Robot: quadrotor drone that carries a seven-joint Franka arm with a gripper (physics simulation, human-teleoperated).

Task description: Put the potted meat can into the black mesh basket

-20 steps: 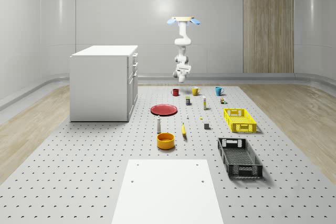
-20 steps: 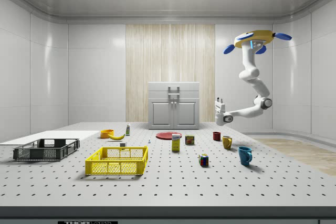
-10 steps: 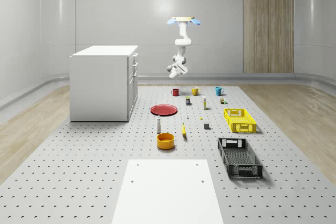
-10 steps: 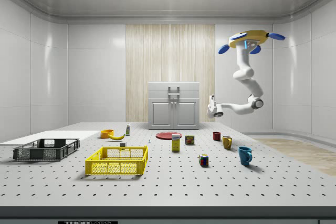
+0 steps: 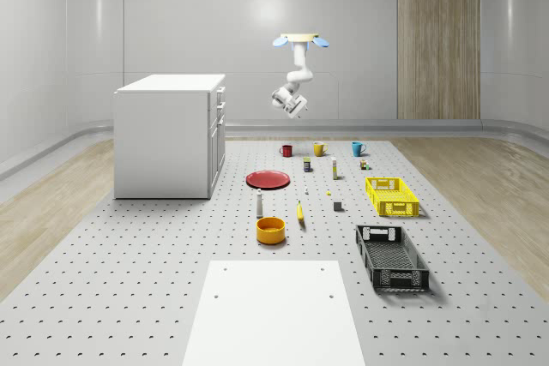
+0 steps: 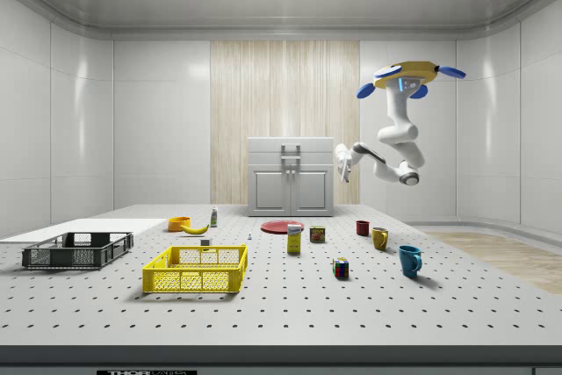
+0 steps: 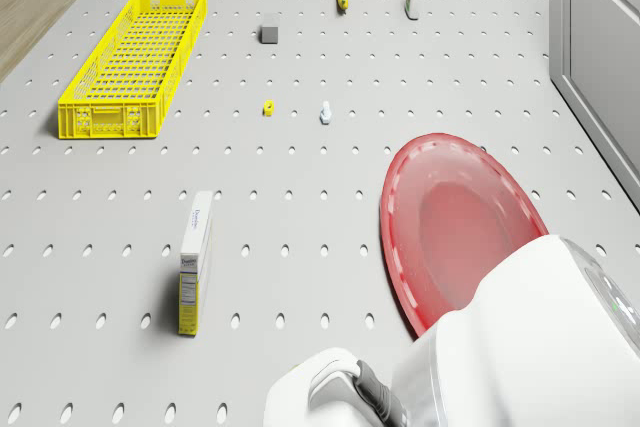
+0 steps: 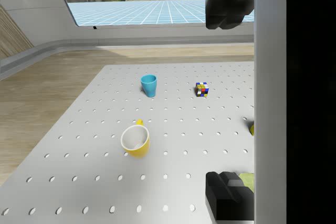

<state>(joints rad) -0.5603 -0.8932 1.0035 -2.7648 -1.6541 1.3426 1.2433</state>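
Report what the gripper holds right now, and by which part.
Nothing is held. The two-finger gripper is open in mid-air, its dark fingers apart, with the drone hovering high above the mugs' end of the table.

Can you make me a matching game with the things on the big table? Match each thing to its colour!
Things:
1. plate
2. mesh basket
3. long crate
4. mug at the whole-scene view's far right

Colours:
A. black
B. blue
C. red
D. yellow

Pairs: 1-C, 2-A, 3-D, 4-B
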